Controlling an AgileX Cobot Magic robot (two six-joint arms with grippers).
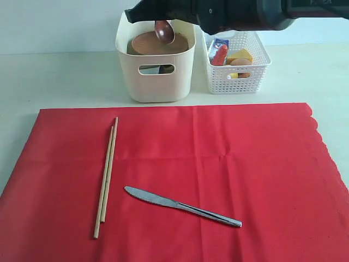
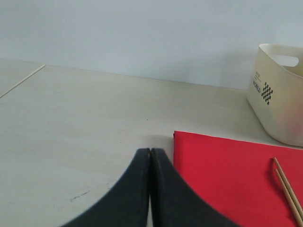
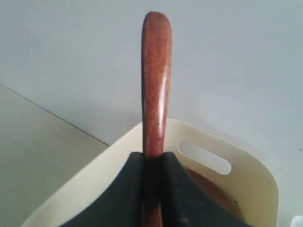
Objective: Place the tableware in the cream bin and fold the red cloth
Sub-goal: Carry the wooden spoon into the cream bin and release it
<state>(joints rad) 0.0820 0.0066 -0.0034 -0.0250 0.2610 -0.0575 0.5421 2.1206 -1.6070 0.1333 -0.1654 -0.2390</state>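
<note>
My right gripper [image 3: 154,158] is shut on the handle of the dark wooden spoon [image 3: 155,75]. In the exterior view the spoon's bowl [image 1: 164,31] hangs just above the cream bin [image 1: 155,82], where the round brown plate [image 1: 148,43] lies. The red cloth [image 1: 229,158] is spread flat in front of the bin. On it lie the pair of wooden chopsticks [image 1: 106,176] at the left and the steel knife [image 1: 180,206] near the middle front. My left gripper [image 2: 150,152] is shut and empty, well above the bare table beside a corner of the red cloth [image 2: 222,175].
A white lattice basket [image 1: 240,76] with food items and a blue-and-white carton [image 1: 219,45] stands right of the cream bin. My right arm [image 1: 240,13] crosses the top of the exterior view. Pale tabletop [image 1: 65,76] surrounds the cloth.
</note>
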